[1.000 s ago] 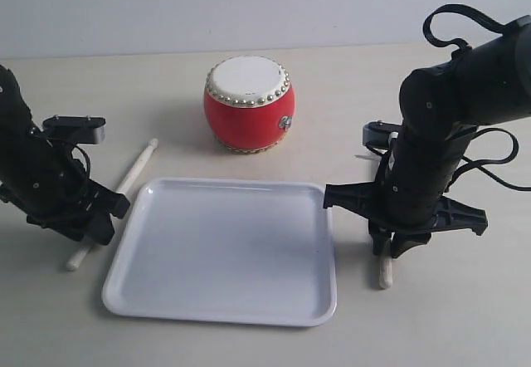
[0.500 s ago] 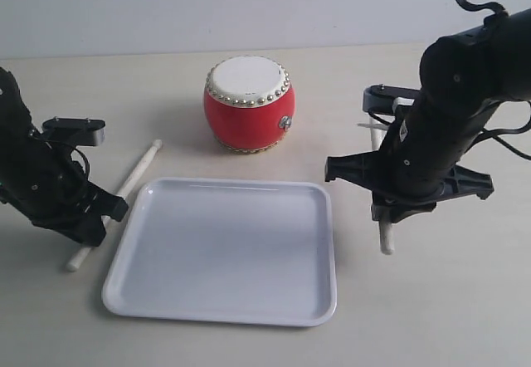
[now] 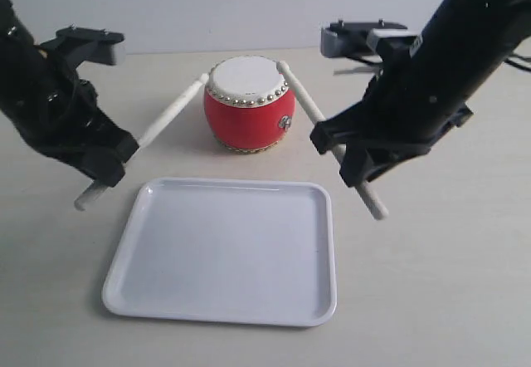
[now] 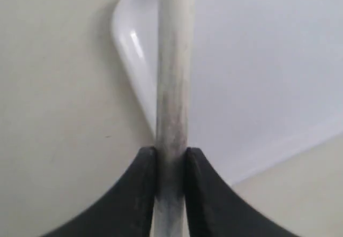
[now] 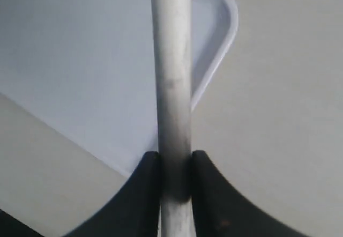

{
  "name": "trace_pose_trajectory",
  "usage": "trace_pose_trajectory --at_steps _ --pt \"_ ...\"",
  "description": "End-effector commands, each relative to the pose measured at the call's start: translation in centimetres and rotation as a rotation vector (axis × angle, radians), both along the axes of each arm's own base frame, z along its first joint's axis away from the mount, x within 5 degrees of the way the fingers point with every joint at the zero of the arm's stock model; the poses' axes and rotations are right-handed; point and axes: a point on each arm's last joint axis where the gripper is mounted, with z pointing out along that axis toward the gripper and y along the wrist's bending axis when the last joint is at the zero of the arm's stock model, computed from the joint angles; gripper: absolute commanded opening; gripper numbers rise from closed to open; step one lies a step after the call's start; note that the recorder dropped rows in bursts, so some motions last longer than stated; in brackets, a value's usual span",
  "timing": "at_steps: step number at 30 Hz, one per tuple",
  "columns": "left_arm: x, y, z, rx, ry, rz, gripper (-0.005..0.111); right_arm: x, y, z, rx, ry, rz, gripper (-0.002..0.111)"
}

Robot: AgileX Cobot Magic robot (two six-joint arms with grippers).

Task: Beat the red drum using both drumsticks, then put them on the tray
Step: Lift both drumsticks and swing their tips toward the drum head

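You have nothing to read here: no lettering, label, brand, number or sign can be made out in any of the views. The small metal fitting (image 3: 285,122) on the side of the red drum (image 3: 249,104) is too small to tell whether it bears a mark.

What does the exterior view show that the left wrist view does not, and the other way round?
Only the exterior view: the red drum, the right gripper holding the right drumstick, both stick tips near the drum's top rim. Only the left wrist view: a close look at the gripper jaws pressed against the stick's shaft. Both: the left gripper, the left drumstick, the tray.
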Motion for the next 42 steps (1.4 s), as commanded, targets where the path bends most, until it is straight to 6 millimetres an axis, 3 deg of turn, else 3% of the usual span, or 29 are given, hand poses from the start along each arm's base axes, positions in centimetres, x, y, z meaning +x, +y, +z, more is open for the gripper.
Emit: trace_pose_trajectory --at_steps 1,6,8,11,23,32,37,39,42 --pt "0.1 -4.4 3.1 -0.028 -0.053 -0.072 0.0 1.6 0.7 2.9 -0.013 -0.047 0.06 0.0" --pt "3.0 -4.2 5.1 0.086 -0.046 -0.034 0.0 3.3 1.2 -0.3 -0.13 0.097 0.094 0.0" --pt "4.3 -4.4 4.8 0.085 -0.053 -0.025 0.0 4.0 1.8 -1.3 -0.126 0.132 0.091 0.0" --pt "4.4 -4.5 4.5 0.089 -0.046 -0.028 0.0 4.4 2.0 -1.6 -0.131 0.159 0.095 0.0" --pt "4.3 -4.5 3.9 0.092 -0.025 -0.038 0.0 6.0 3.2 1.5 -0.045 0.059 0.083 0.0" --pt "4.6 -4.7 2.9 0.093 0.002 -0.058 0.0 7.2 3.1 -0.9 -0.122 0.051 0.091 0.0" --pt "4.8 -4.6 2.7 0.117 -0.004 -0.064 0.0 7.8 3.2 1.4 -0.109 -0.029 0.096 0.0" --pt "4.7 -4.6 2.9 0.115 -0.007 -0.057 0.0 8.3 3.6 -0.2 -0.122 0.006 0.098 0.0" --pt "4.6 -4.5 3.1 0.112 -0.013 -0.056 0.0 8.9 4.1 -4.5 -0.157 0.134 0.106 0.0"
